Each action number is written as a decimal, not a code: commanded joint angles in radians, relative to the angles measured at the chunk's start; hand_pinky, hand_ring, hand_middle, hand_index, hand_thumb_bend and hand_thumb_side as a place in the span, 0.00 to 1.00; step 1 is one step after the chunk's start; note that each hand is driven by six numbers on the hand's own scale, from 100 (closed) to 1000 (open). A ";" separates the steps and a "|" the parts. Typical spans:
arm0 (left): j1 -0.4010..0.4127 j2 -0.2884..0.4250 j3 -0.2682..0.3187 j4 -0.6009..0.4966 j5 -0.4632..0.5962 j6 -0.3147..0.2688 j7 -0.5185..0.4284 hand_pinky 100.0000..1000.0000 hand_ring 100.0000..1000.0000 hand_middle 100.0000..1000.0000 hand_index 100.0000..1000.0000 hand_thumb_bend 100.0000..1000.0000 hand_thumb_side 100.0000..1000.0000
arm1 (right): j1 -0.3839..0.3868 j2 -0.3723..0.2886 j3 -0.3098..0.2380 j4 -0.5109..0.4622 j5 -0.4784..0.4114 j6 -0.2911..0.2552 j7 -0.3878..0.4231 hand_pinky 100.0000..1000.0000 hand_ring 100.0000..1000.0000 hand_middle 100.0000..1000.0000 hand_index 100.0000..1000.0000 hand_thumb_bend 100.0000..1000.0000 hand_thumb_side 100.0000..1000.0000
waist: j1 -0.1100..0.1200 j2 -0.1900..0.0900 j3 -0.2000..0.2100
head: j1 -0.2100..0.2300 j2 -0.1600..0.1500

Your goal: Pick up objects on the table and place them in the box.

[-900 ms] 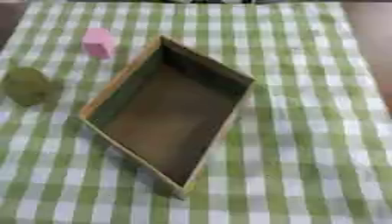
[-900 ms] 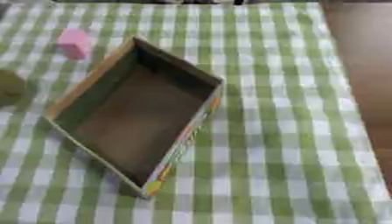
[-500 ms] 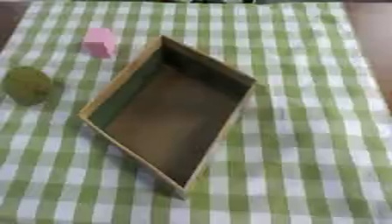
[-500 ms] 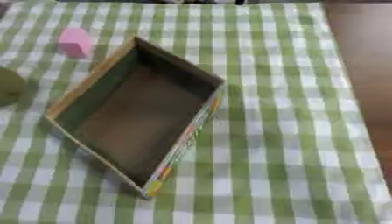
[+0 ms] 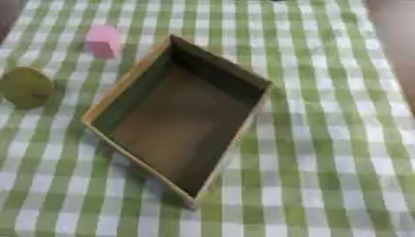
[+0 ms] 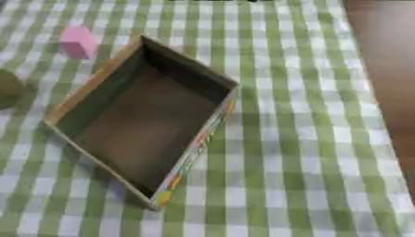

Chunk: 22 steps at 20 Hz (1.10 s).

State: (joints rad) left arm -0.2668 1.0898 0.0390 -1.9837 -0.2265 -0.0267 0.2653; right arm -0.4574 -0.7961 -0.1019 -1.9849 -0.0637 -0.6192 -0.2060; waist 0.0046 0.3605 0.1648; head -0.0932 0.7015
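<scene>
The open rectangular cardboard box (image 5: 182, 122) lies askew in the middle of the green-and-white checked tablecloth (image 5: 324, 139), one corner pointing toward the far edge and another toward the near edge, its brown floor bare with nothing inside it. Its walls are thin, with a pale tan rim along the top, dark and shadowed on the inner faces; the outer face of its right-hand wall, best seen in the right eye view, carries a strip of colourful print (yellow, red and blue patches, too blurred to read). Beyond the box's far-left wall and a little apart from it stands a small pink block (image 5: 103, 41), blocky with soft edges and a matte surface, resting on the cloth. To the left of the box, well clear of its left corner, sits a rounded olive-green object (image 5: 25, 87), smooth and dull, roughly ball-shaped or egg-shaped; I cannot tell what it is beyond that. Both small things are outside the box and touch nothing but the cloth. The cloth looks soft and flat, and to the right of the box it ends at a strip of bare brown wooden tabletop (image 6: 381, 69). Neither of the robot's hands shows in either view, so how their fingers stand cannot be told.
</scene>
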 commanded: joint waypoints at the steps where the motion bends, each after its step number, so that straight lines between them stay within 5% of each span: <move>1: -0.038 0.063 -0.016 0.017 -0.041 0.030 -0.178 0.88 0.85 0.85 0.91 0.09 0.46 | -0.013 -0.036 -0.002 -0.015 0.002 0.001 0.006 0.86 0.44 0.50 0.81 0.00 0.34 | 0.005 -0.015 -0.001 | 0.012 -0.013; 8: -0.080 0.067 -0.040 0.089 -0.149 -0.045 -0.510 0.94 0.87 0.84 0.92 0.47 0.60 | -0.013 -0.035 0.001 -0.015 0.001 0.003 0.013 0.87 0.44 0.50 0.81 0.00 0.35 | 0.007 -0.010 -0.001 | 0.032 -0.030; 14: -0.082 0.064 -0.062 0.128 -0.196 -0.078 -0.630 0.95 0.87 0.84 0.91 0.51 0.57 | -0.013 -0.034 0.002 -0.015 0.000 0.003 0.016 0.87 0.44 0.50 0.81 0.00 0.35 | 0.004 -0.009 -0.003 | 0.020 -0.037; 22: -0.108 0.057 -0.080 0.150 -0.165 -0.100 -0.633 0.93 0.87 0.90 0.95 0.49 0.56 | -0.013 -0.034 0.005 -0.015 0.000 0.002 0.019 0.87 0.43 0.50 0.81 0.00 0.35 | 0.003 -0.009 -0.004 | 0.020 -0.034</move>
State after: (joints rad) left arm -0.3621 1.1154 -0.0481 -1.8346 -0.4029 -0.1213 -0.3697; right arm -0.4576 -0.7962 -0.0913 -1.9849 -0.0637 -0.6157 -0.1899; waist 0.0050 0.3696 0.1608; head -0.0723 0.6758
